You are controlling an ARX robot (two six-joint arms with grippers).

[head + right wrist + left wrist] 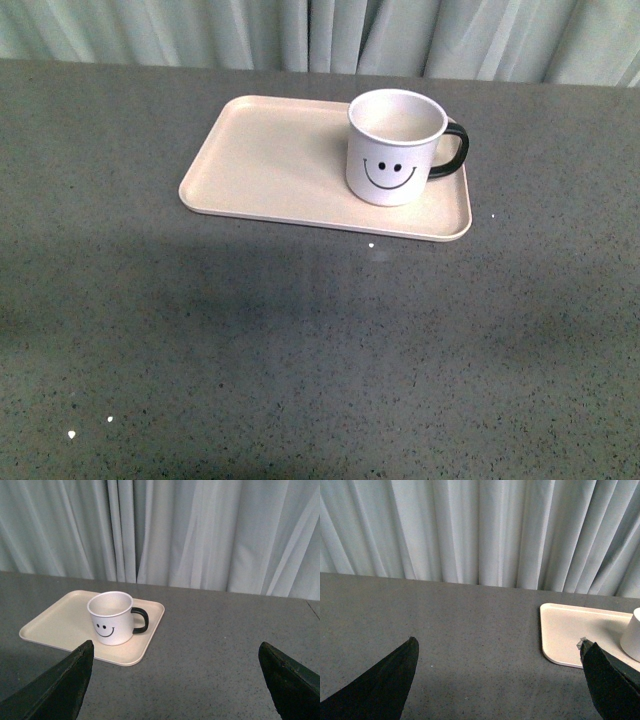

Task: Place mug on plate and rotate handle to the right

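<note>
Left jaws: spread wide and empty, the left gripper point(497, 680) hangs over bare grey tabletop point(445, 630), its dark fingers point(385, 685) well apart.

Right jaws: also splayed open with nothing between them, the right gripper point(175, 680) sits back from the work with the whole scene framed in its gap.

Arms in the front view: neither one shows (both are pulled clear of the table's middle).

Mug: the mug point(394, 147) stands upright on the plate point(260, 165), toward the plate's right end, smiley face turned to the robot, nothing touching it.

Handle: the handle point(455, 150) juts out to the right, reaching toward the plate's right rim; the right wrist view agrees, handle point(140, 620) on the side away from the plate's long empty stretch.

Plate: lies flat on the tabletop, near the curtain point(320, 35) at the back, its left two-thirds bare.

Step in hand: by my read, both parts look done, mug seated and handle pointing right, so this is the release-and-retreat end of the job.

Next move: little is called for beyond keeping both grippers away from the mug; if a trim were wanted, it would be a small twist only, since the handle may sit a touch toward the back.
</note>
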